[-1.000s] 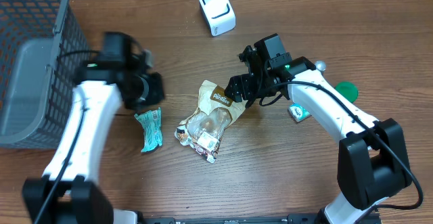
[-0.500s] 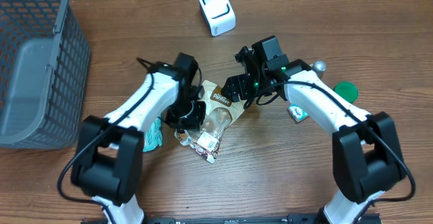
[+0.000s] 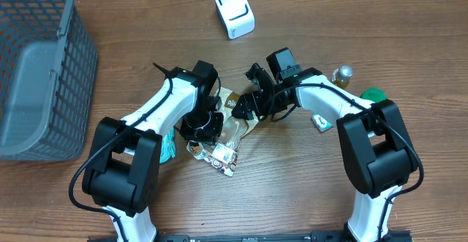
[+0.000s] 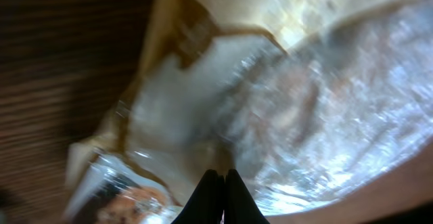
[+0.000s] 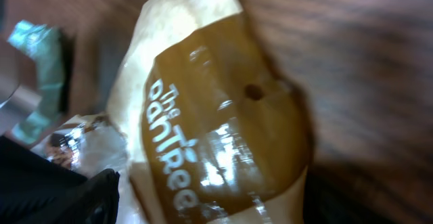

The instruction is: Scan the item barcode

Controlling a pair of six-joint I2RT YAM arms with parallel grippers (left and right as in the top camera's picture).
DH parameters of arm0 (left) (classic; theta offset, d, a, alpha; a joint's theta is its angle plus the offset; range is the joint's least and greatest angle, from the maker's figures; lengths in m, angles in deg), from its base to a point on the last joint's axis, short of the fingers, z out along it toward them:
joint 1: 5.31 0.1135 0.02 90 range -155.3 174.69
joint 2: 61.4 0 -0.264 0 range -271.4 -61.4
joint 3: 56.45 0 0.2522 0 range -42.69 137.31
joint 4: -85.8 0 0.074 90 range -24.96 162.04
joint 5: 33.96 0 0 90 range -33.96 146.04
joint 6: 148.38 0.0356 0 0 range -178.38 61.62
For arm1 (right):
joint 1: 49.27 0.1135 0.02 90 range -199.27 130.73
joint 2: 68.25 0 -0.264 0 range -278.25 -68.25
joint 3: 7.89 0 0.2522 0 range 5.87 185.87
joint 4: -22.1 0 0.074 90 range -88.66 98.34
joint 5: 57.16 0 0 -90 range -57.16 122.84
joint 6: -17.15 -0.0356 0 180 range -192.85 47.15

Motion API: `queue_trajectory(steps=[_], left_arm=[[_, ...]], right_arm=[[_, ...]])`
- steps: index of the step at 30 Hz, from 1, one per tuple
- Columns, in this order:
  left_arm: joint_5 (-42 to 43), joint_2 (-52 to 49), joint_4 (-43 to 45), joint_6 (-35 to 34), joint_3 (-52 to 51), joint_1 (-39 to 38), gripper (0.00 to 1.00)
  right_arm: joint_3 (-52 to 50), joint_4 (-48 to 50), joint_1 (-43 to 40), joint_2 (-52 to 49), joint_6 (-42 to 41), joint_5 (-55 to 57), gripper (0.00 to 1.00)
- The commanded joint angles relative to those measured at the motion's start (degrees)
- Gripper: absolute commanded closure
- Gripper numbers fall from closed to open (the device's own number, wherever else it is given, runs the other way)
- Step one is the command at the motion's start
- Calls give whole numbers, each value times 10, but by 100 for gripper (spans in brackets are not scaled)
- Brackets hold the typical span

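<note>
The item is a snack bag [image 3: 225, 153] with a brown header and a clear window, lying flat mid-table. In the left wrist view the bag [image 4: 270, 82] fills the frame, and my left gripper [image 4: 218, 181] is shut, its tips down against the clear film with nothing between them. From overhead, the left gripper [image 3: 201, 125] sits over the bag's left half. My right gripper [image 3: 246, 104] hovers open over the brown header [image 5: 223, 136], and its fingertips are hardly visible. The white scanner [image 3: 234, 12] stands at the back of the table. No barcode shows.
A grey mesh basket [image 3: 36, 74] fills the far left. A green packet [image 3: 167, 144] lies left of the bag. Right of the arms are a small box [image 3: 320, 121], a green lid [image 3: 374, 96] and a silver knob [image 3: 342, 72].
My left arm swung in from the left side, near the green packet, onto the bag. The right gripper slid left and lower over the bag's header.
</note>
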Motion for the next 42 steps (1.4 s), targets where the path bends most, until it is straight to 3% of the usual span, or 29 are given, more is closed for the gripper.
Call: queue_trajectory(steps=[1,19,24,30,36,42], left_arm=[[-52,-25,1,9,-5,-1,96],[-61,-24,-1,10,1,-1,96],[-53,-11,-45,12,75,7,96],[-47,-8,-164,17,150,7,96],[-66,-10,-242,12,107,7,96],[-65,-10,-228,12,21,8,96]], right_arm=[[-6,-17,0,-17,19,-63,19],[-7,-38,4,-24,22,-44,22],[-7,-34,4,-24,22,-44,22],[-7,-34,4,-24,22,-44,22],[-7,-35,4,-24,22,-44,22],[-7,-39,4,-24,22,-44,21]])
